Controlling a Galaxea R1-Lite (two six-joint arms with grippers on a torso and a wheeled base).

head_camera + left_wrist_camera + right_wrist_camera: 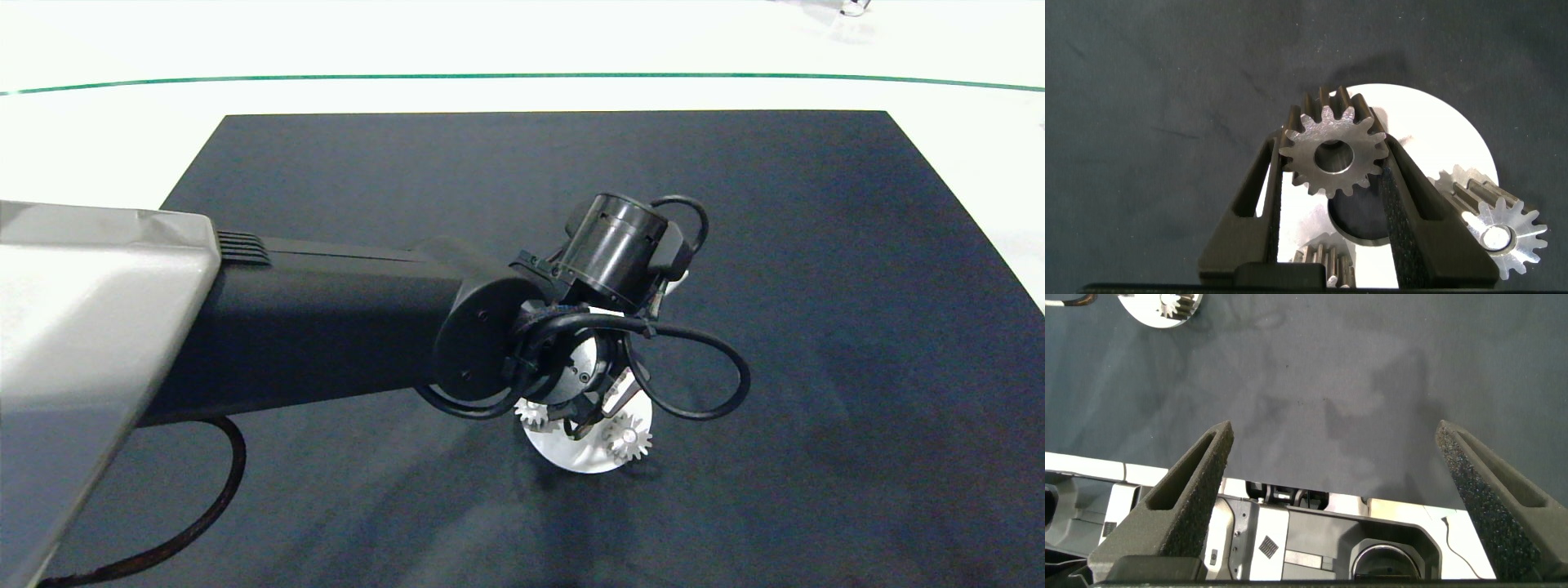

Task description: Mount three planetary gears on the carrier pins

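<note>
Left wrist view shows the left pincer point(1333, 175) clenched across the toothed rim of a small, stiff, slippery-looking planetary gear point(1333, 155) above the white disc point(1437, 131), its pin hidden beneath, a second gear point(1499, 233) seated to the right, a third point(1323, 260) cut off; the right pincer point(1339, 498) hangs released, well apart.

Black tubular left arm point(326, 318) with a grey shell, looping black cables point(694, 384), and dark foam-padded fingers point(1396, 204)
</note>
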